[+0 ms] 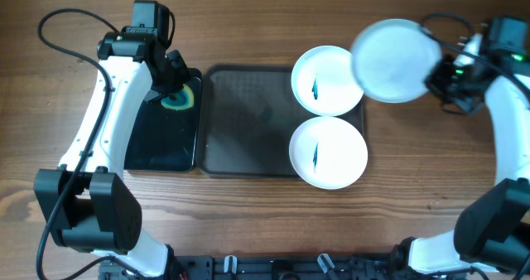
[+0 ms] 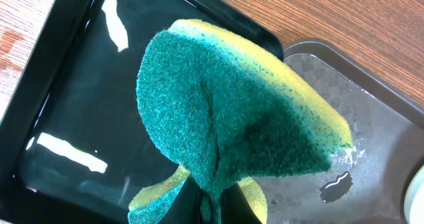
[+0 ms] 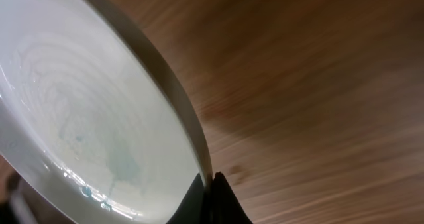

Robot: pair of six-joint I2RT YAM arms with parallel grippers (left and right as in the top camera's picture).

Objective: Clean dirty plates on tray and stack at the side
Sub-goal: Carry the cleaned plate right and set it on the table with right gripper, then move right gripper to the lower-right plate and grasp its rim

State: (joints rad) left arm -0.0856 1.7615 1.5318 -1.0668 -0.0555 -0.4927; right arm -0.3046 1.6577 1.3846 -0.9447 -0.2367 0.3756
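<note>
- The right gripper (image 3: pixel 211 196) is clamped on the rim of one white plate (image 3: pixel 79 118). Its fingers pinch the edge at the bottom of the wrist view.
- That held plate is lifted off the surface and tilted. It hangs past the far right corner of the large grey tray (image 1: pixel 248 123), over bare wooden table (image 1: pixel 414 189).
- Its middle shows only a pale, washed-out blue trace, so it looks wiped.
- The left gripper (image 2: pixel 209 207) is closed on a green and yellow sponge (image 2: pixel 232 111), squeezing it into a fold above the glossy black tray (image 2: pixel 73 118) at the far left.
- Two dirty plates remain at the right end of the grey tray, a far one (image 1: pixel 329 79) and a near one (image 1: pixel 328 152). Each has a sharp blue streak.
- The step in hand seems to be moving the held plate aside to start the stack; no stack is visible.
- The next move calls for lowering it flat onto the table right of the tray, clear of the far plate's rim, before the fingers open.
</note>
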